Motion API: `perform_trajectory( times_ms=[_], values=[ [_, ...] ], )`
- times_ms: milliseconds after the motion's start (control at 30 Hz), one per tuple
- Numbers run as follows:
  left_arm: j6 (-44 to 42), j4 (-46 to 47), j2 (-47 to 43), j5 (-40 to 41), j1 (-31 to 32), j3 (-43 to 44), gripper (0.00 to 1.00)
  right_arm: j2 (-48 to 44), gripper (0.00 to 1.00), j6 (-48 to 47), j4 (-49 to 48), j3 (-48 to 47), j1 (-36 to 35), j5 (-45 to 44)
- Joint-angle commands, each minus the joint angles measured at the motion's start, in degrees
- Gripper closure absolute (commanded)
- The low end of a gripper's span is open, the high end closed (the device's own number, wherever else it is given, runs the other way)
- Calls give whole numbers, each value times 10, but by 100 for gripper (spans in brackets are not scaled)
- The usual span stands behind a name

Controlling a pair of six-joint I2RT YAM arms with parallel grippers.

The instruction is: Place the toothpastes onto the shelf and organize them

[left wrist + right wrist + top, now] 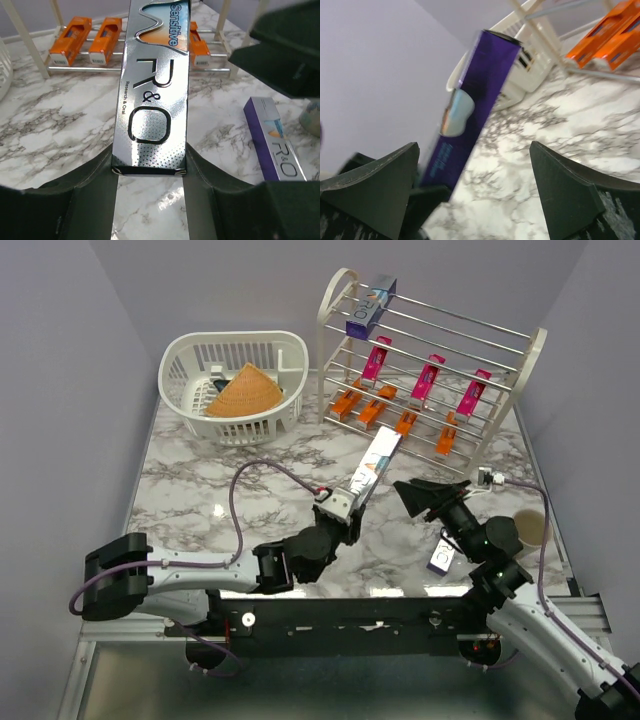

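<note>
One toothpaste box [377, 462] sits clamped at its near end in the left claw [343, 508], long axis aimed at the shelf [324, 330]; the right claw [430, 495] gapes wide, empty, alongside.

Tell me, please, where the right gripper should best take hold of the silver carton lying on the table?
I would grip the silver carton across its narrow width near mid-length, coming down from above: it lies flat on the table with both long sides clear.

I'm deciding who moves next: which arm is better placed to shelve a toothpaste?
Left arm: its jaws grip the silver carton, pointed toward the shelf. The right arm has open, empty jaws.
</note>
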State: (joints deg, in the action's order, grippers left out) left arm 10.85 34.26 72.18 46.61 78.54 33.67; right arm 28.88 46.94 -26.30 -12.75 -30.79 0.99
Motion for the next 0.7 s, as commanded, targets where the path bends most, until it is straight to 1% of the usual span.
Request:
perform_trajectory(
  times_ms=[0, 67, 200, 233, 267, 300, 333, 400, 433, 500, 533, 600, 633, 667],
  values=[
    [28, -126, -49, -33, -38, 83, 78, -83, 0, -138, 142, 9, 2, -94],
    [15, -172, -54, -49, -50, 127, 79, -99, 0, -147, 161, 15, 2, -114],
    [11, -257, -46, -108, -87, 223, 79, -114, 0, -160, 173, 24, 2, -129],
    [10, -288, -41, -130, -104, 268, 79, -111, 0, -162, 173, 26, 2, -131],
    [8, -306, -35, -143, -112, 292, 79, -110, 0, -163, 173, 27, 2, -136],
    [3, -325, -15, -152, -120, 320, 79, -109, 0, -164, 172, 30, 2, -136],
    [1, -363, -5, -167, -134, 376, 79, -105, 0, -165, 173, 32, 2, -139],
    [-6, -395, 33, -185, -146, 431, 77, -98, 0, -167, 166, 34, 2, -141],
    [-8, -421, 45, -193, -153, 483, 77, -96, 0, -167, 164, 38, 2, -140],
    [-17, -441, 86, -205, -167, 532, 77, -86, 0, -171, 161, 40, 3, -140],
    [-24, -461, 99, -209, -170, 582, 77, -83, 0, -174, 159, 41, 2, -142],
    [-30, -477, 143, -225, -185, 630, 77, -75, 0, -182, 157, 41, 2, -146],
    [-36, -490, 158, -231, -190, 675, 77, -72, 0, -185, 157, 41, 2, -150],
    [-38, -495, 172, -237, -196, 698, 77, -71, 0, -188, 155, 41, 2, -151]
  ],
)
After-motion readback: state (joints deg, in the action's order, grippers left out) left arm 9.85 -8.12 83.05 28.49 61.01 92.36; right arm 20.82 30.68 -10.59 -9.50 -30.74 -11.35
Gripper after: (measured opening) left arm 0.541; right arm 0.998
